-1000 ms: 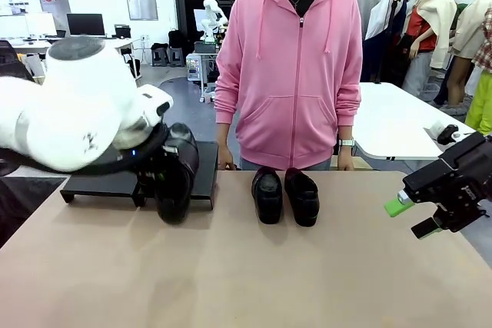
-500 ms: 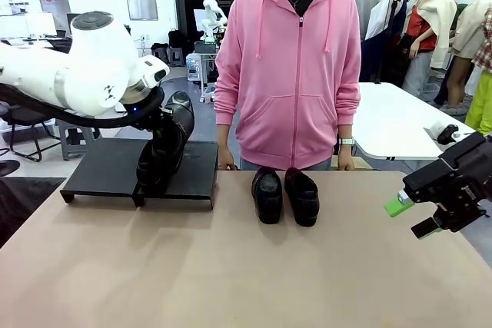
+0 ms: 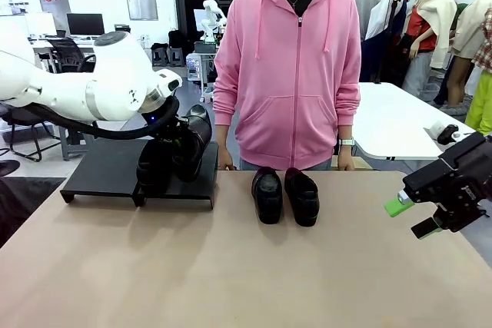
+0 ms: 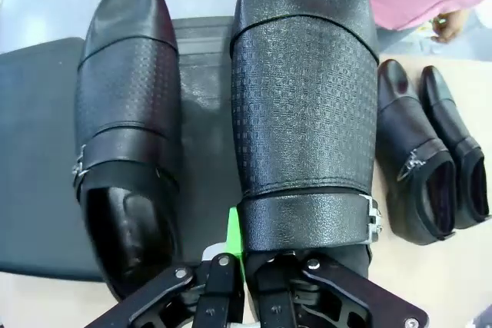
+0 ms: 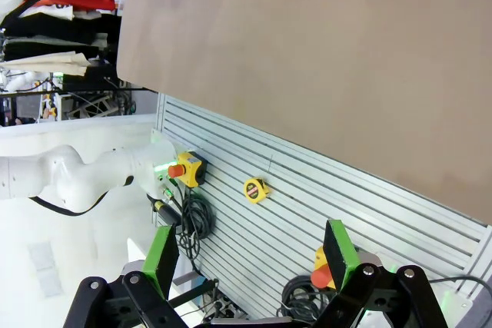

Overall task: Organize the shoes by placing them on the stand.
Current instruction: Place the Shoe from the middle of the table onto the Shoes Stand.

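Left wrist view: the left gripper [image 4: 240, 257] is clamped on the heel rim of one held shoe [image 4: 304, 113], which points straight ahead of the fingers. A hold at the heel leaves the sole free to go down flat and keeps the fingers clear of the stand [image 4: 38, 151] below. Just beside the gripper, parallel to the held shoe, a second shoe [image 4: 127, 113] already rests on the stand. The alignment suggests the held one is being matched to it as a pair. On the gripper's other side, farther off, two more shoes [image 4: 411, 159] wait on the desk [image 4: 430, 282].

Front view: the left gripper [image 3: 183, 142] carries the held shoe [image 3: 194, 137] toe-high and heel-low over the right section of the stand [image 3: 100, 170], next to the second shoe [image 3: 154, 167]. Whether the heel touches the platform cannot be told. The two more shoes [image 3: 284, 196] stand well to the gripper's right, close in front of the person [image 3: 296, 74]. The right gripper [image 3: 413, 217] is parked far from the work, with its fingers spread and nothing between them; the right wrist view shows the same gap at the right gripper [image 5: 250, 259].

Change: a second ago the held shoe hung heel-down at the near edge of the stand. Half a second ago it was above the platform, and it now lies farther in and less steep. The right gripper and the desk [image 3: 231, 266] shoes have not moved.
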{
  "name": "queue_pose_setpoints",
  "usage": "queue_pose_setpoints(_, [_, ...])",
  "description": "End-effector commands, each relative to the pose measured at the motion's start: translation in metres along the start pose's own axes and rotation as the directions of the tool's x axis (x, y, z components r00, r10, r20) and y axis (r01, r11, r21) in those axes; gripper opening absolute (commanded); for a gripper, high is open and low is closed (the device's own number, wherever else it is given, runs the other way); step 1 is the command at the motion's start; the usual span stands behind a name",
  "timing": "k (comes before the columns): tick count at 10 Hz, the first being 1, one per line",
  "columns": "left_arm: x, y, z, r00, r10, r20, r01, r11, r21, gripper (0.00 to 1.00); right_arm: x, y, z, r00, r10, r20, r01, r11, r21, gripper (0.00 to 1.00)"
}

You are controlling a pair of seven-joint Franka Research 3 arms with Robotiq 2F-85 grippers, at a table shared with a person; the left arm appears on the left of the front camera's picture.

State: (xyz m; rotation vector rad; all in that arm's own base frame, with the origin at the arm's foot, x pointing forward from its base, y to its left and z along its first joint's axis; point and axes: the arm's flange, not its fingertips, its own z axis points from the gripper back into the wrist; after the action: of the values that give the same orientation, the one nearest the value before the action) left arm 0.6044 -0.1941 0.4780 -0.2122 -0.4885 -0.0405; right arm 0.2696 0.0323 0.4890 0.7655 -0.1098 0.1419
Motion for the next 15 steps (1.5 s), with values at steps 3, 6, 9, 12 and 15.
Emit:
queue_pose_setpoints(3, [0.012, 0.006, -0.021, 0.998, -0.009, 0.063, 0.005, 0.998, 0.055, 0.00, 0.002, 0.001, 0.001, 1.000, 0.019, 0.011, -0.020, 0.999, 0.036, 1.00])
queue_pose_setpoints(6, [0.020, 0.005, -0.037, 1.000, -0.018, 0.005, 0.018, 1.000, 0.013, 0.00, 0.002, 0.001, 0.001, 1.000, 0.019, 0.011, -0.020, 0.999, 0.036, 1.00])
queue_pose_setpoints(9, [0.024, 0.005, -0.037, 1.000, 0.025, -0.007, -0.025, 1.000, -0.001, 1.00, 0.002, 0.001, 0.001, 1.000, 0.019, 0.011, -0.020, 0.999, 0.036, 1.00])
queue_pose_setpoints(12, [0.020, -0.005, -0.025, 1.000, 0.002, 0.020, -0.002, 1.000, -0.007, 1.00, 0.002, 0.001, 0.001, 1.000, 0.019, 0.011, -0.020, 0.999, 0.036, 1.00])
queue_pose_setpoints(15, [0.004, -0.037, 0.026, 0.999, -0.035, -0.012, 0.034, 0.997, -0.075, 1.00, 0.002, 0.001, 0.001, 1.000, 0.019, 0.011, -0.020, 0.999, 0.036, 1.00])
